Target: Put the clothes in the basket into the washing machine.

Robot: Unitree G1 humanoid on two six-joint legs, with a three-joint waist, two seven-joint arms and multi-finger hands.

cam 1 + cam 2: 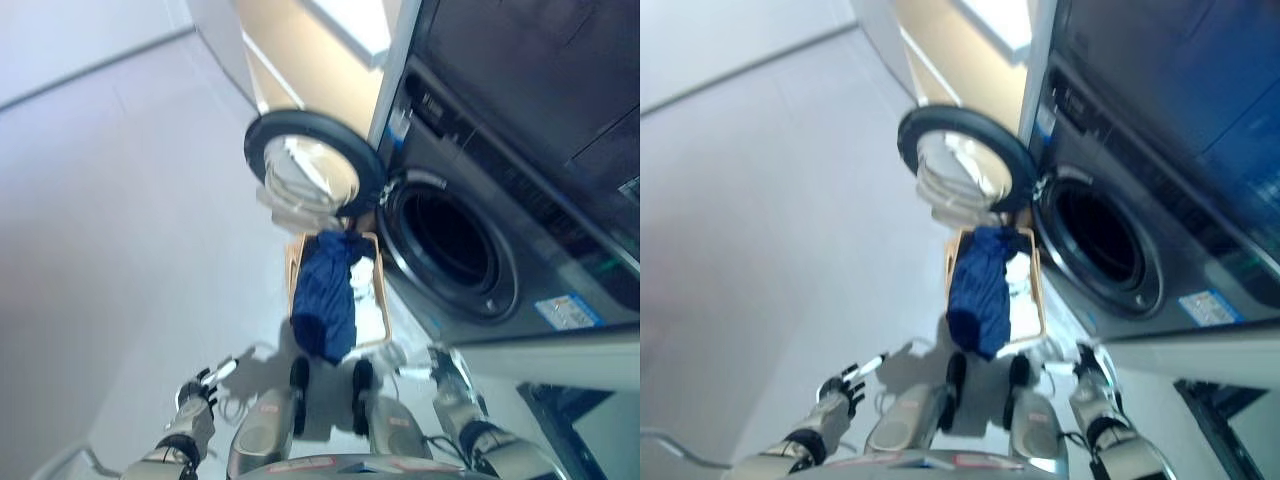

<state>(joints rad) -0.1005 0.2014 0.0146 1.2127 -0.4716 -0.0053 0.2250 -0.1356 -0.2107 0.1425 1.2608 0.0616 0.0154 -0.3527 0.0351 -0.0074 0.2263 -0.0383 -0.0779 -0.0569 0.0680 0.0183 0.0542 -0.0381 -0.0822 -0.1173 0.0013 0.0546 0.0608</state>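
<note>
A tan basket [296,262] stands on the floor in front of the washing machine [500,200]. A dark blue garment [326,290] lies in it and hangs over its near rim, with a white cloth [363,277] beside it. The machine's round door [313,160] is swung open to the left and the dark drum opening [450,240] shows. My left hand [203,385] hangs low at the lower left, fingers relaxed and empty. My right hand [447,367] is low at the lower right, near the basket's near right corner, holding nothing; its fingers look relaxed.
A beige cabinet [320,50] stands behind the machine's open door. Light grey floor [120,220] spreads to the left of the basket. A white ledge [560,360] runs under the machine at the right.
</note>
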